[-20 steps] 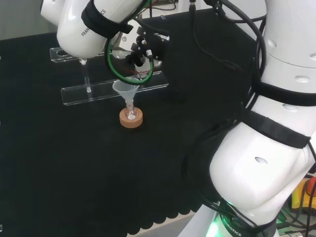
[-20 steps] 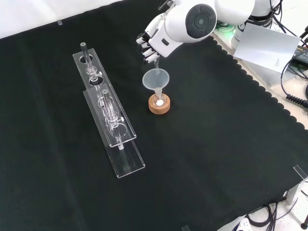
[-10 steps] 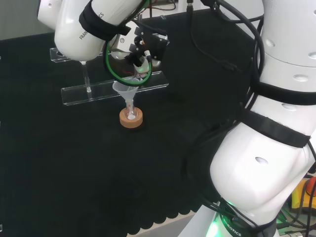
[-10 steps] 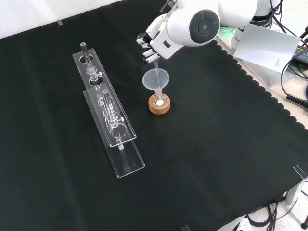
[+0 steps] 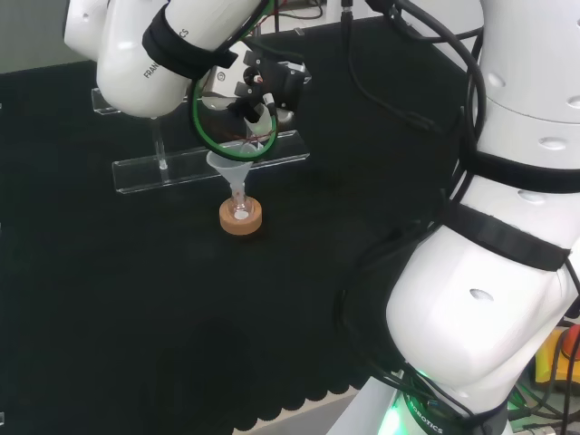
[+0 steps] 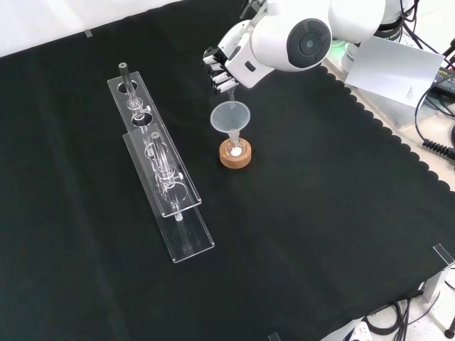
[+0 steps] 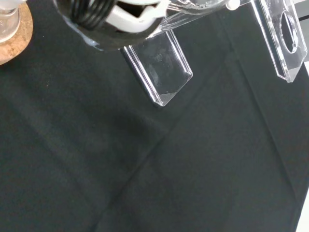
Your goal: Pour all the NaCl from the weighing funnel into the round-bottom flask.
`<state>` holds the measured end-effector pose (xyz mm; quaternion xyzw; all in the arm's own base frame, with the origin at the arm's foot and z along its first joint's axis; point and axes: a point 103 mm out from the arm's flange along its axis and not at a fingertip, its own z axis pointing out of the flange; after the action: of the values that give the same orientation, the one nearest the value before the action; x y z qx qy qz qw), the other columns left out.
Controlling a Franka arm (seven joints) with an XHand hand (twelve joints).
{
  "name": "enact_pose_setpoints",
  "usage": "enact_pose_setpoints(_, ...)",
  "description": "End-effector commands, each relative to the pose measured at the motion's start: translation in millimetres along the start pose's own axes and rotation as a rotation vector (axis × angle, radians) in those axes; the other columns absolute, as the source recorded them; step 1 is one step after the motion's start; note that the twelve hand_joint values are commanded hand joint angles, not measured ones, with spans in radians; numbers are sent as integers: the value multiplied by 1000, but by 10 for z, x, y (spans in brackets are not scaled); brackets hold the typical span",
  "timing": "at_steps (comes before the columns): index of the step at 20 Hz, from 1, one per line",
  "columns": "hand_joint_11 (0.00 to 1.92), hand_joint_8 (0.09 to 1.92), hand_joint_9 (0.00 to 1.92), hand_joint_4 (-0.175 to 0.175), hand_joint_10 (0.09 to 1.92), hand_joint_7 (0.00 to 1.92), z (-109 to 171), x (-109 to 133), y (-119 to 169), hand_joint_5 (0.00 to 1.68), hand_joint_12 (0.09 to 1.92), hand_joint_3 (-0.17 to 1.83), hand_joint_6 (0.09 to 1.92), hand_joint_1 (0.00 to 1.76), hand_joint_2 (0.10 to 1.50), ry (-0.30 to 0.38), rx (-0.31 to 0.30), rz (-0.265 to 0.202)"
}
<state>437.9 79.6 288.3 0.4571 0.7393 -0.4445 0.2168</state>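
Observation:
The hand (image 5: 260, 89) hangs just above a clear glass funnel (image 5: 232, 166) and its fingers (image 6: 219, 73) are curled round a small clear weighing funnel (image 5: 257, 136), tipped down toward the funnel's mouth (image 6: 229, 115). The glass funnel stands in the neck of a small round-bottom flask (image 6: 234, 148), which rests on a cork ring (image 5: 241, 217). A little white powder shows in the flask's bottom. In the wrist view the cork ring (image 7: 10, 35) is close by, with a blurred part of the hand (image 7: 118, 14) beside it.
Two long clear acrylic racks (image 6: 144, 133) (image 6: 179, 213) with glass pieces in them lie left of the flask in the front view, behind it in the head view (image 5: 172, 166). A white sheet (image 6: 398, 67) lies past the cloth's scalloped edge.
The arm's upper link and the hand have shifted slightly, leftward in the head view; the weighing funnel stays over the glass funnel. Flask, cork ring and racks have not moved.

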Motion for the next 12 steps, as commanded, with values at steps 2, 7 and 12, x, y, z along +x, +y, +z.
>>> enact_pose_setpoints(2,1300,803,1379,-175,354,1146,-34,-11,-8,1102,693,225,822,1280,938,-13,-3,2)
enact_pose_setpoints(7,1300,804,1379,-175,353,1145,-34,-14,1,1101,692,222,823,1280,940,-22,-14,-9)
enact_pose_setpoints(12,1301,805,1379,-175,351,1145,-79,0,0,1101,691,219,823,1280,941,-55,-7,-5)
